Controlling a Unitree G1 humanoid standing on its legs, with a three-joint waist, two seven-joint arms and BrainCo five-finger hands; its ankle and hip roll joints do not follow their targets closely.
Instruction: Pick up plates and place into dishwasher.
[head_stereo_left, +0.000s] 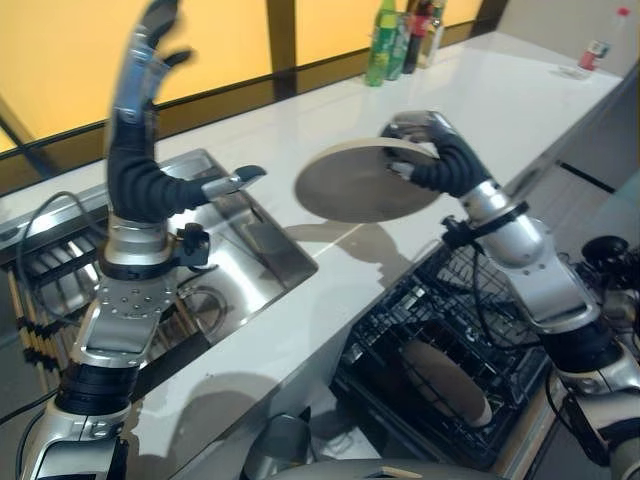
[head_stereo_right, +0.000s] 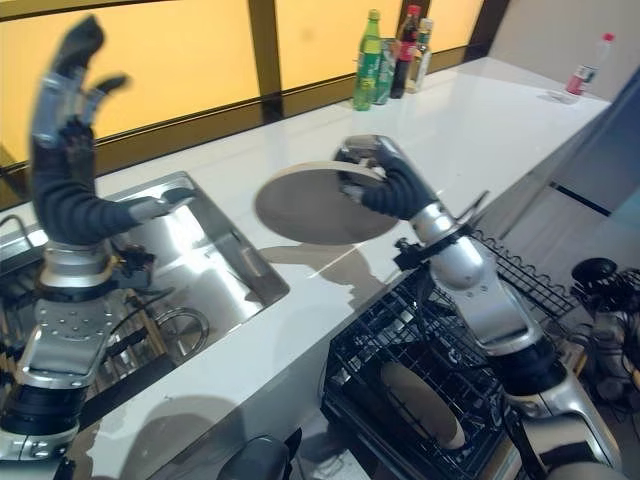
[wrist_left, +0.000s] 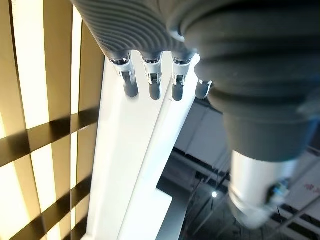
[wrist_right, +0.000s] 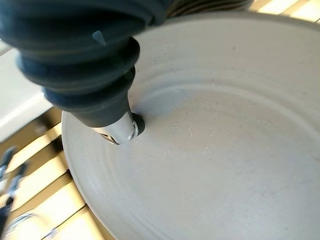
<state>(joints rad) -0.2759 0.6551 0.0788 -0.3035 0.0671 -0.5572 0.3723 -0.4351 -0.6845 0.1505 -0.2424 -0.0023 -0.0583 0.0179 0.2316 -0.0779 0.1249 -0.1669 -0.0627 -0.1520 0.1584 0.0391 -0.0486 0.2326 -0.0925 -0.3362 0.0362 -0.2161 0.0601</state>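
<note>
A round grey plate (head_stereo_left: 362, 182) hangs above the white counter (head_stereo_left: 500, 110), pinched at its right rim by my right hand (head_stereo_left: 432, 152). The thumb presses its underside, as the right wrist view shows on the plate (wrist_right: 215, 150). Below it stands a black wire dishwasher rack (head_stereo_left: 440, 350) with another plate (head_stereo_left: 445, 380) standing on edge inside. My left hand (head_stereo_left: 145, 60) is raised high over the sink (head_stereo_left: 220, 260), fingers straight and spread, holding nothing. The same plate (head_stereo_right: 320, 205) and right hand (head_stereo_right: 385, 180) show in the right eye view.
Several bottles (head_stereo_left: 400, 40) stand at the back of the counter by the amber window. A small bottle (head_stereo_left: 596, 52) sits at the far right. A dish drainer (head_stereo_left: 40, 290) lies left of the sink.
</note>
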